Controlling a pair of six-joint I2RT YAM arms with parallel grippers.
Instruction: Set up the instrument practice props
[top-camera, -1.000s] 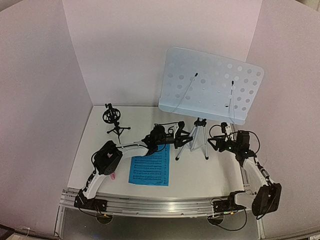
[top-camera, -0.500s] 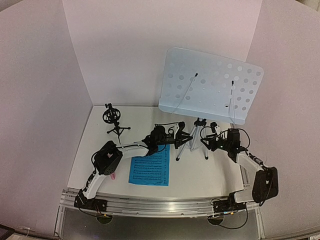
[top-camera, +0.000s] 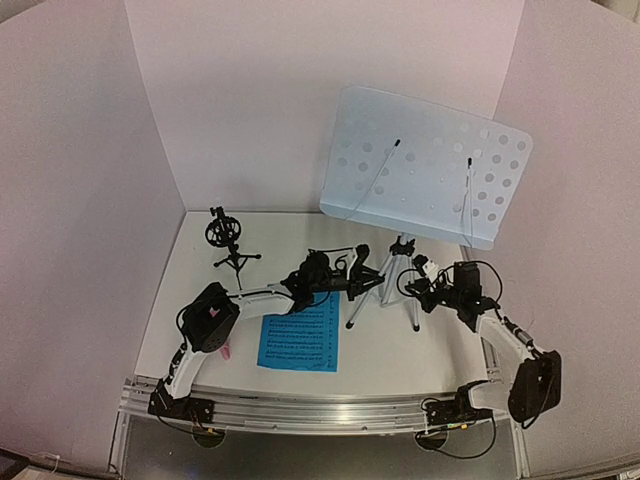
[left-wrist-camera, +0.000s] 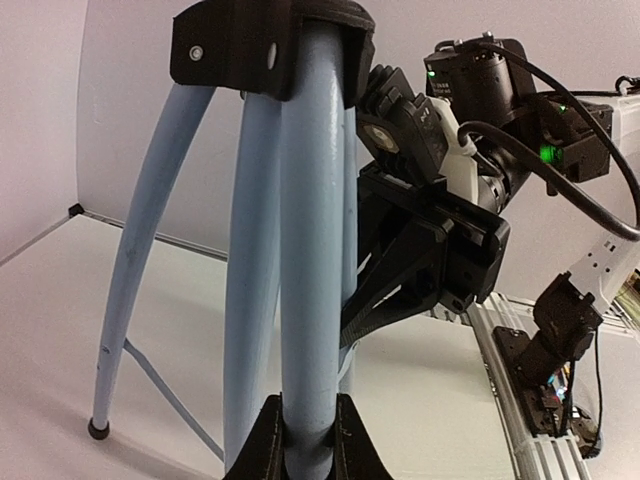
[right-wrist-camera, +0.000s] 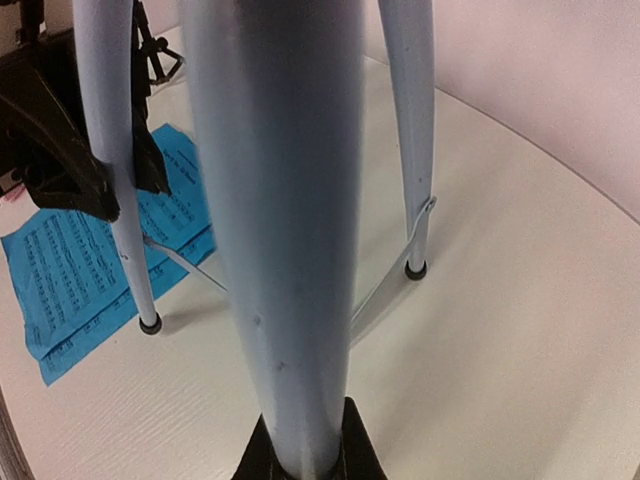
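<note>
My left end effector and right end effector each pinch a leg of the music stand, which I reckon is light and top-heavy.

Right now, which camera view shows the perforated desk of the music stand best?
The top external view: the whole pale desk is visible there. Both wrist views show only the stand's legs, not the desk.

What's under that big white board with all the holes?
Its silver tripod stands on the table, with the left gripper and right gripper each clamped on a leg. The board hides where the tripod joins it.
</note>
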